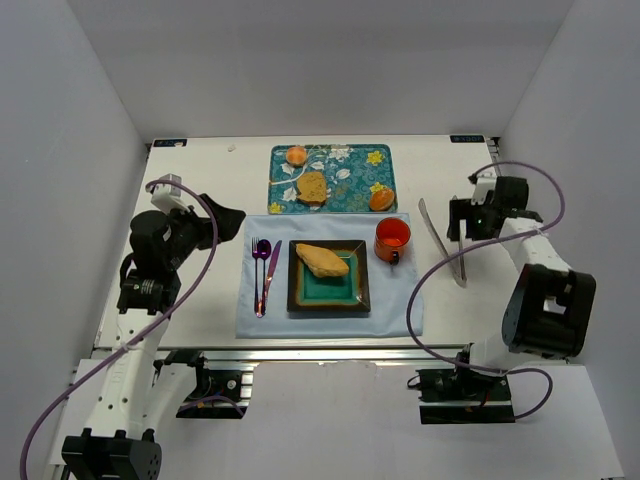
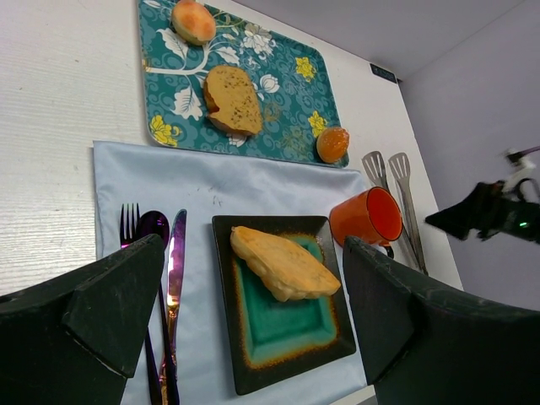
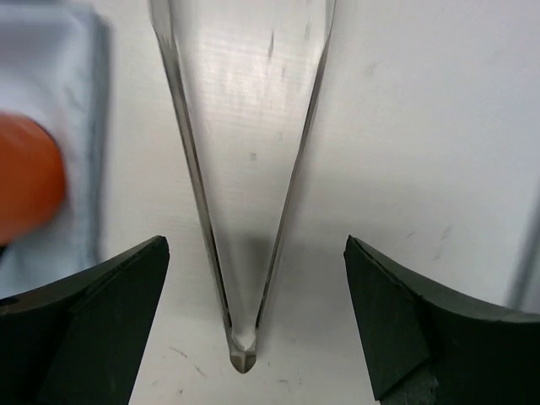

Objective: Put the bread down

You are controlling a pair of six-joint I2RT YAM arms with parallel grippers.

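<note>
The bread (image 1: 322, 260), an elongated golden-tan piece, lies across the teal centre of the dark square plate (image 1: 360, 300). In the left wrist view the bread (image 2: 284, 262) rests on the plate (image 2: 228, 337) between and beyond my fingers. My left gripper (image 1: 225, 215) is open and empty, raised left of the plate; it also shows in the left wrist view (image 2: 253, 245). My right gripper (image 1: 462, 220) is open and empty, hovering over the metal tongs (image 1: 443, 243). In the right wrist view the gripper (image 3: 256, 249) straddles the hinge end of the tongs (image 3: 245, 169) without touching them.
A floral teal tray (image 1: 350, 190) at the back holds a brown bread slice (image 1: 312, 187) and two orange buns (image 1: 296, 155) (image 1: 381, 198). An orange mug (image 1: 392, 239) stands right of the plate. Fork, spoon and knife (image 1: 262, 275) lie on the blue placemat (image 1: 330, 320).
</note>
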